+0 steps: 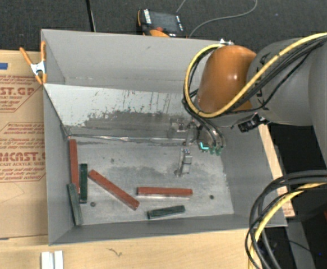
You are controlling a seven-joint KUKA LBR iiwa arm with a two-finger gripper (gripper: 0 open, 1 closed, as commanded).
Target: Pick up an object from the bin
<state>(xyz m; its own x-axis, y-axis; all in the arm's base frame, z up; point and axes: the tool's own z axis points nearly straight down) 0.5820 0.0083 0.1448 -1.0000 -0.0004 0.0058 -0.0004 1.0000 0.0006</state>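
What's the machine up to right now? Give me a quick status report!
Tool over bare bin floor, right of middle. Nearest: flat red bar, toward the view's bottom edge, untouched. Nothing between them.

Grey metal bin [124, 129] w/ scuffed matt floor; red-brown bars [164, 192] & dk-green bars [165, 212] matt; orange arm cover [225, 77] glossy.
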